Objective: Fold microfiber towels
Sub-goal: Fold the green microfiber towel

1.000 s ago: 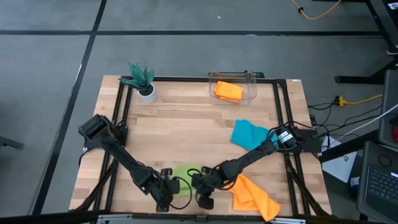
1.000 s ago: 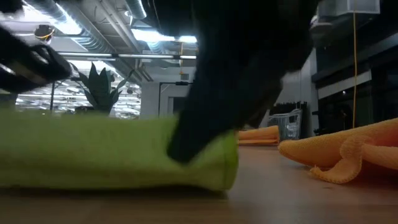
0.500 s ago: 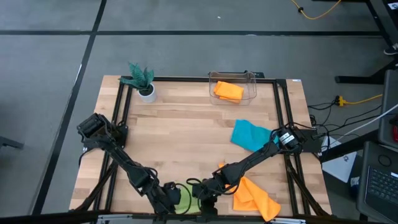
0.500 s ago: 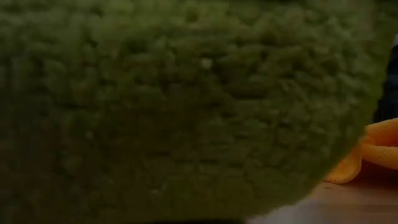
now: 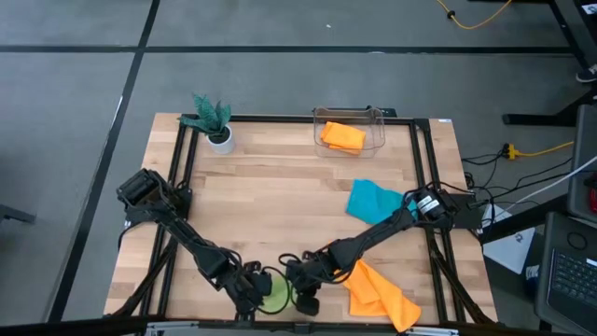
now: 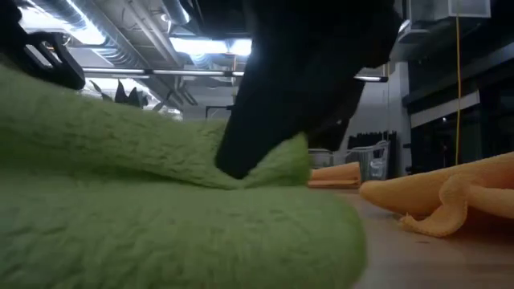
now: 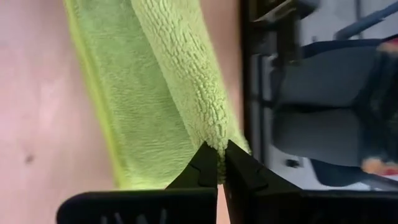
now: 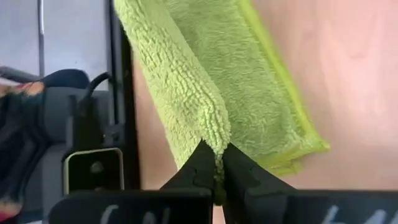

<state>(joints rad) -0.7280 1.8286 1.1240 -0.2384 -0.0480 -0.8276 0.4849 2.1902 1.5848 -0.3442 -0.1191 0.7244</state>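
Both my left fingers (image 7: pixel 219 163) and right fingers (image 8: pixel 219 163) are pinched on the lime green towel's (image 5: pixel 276 292) near edge, mid-fold, next letting go of it.

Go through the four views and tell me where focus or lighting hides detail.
Low view: the lime green towel fills the near foreground, soft and out of focus, and the arm above it is a black backlit shape against bright ceiling lights. Left wrist view: the room beyond the table edge is blurred. Right wrist view: the same. High view: evenly lit and sharp.
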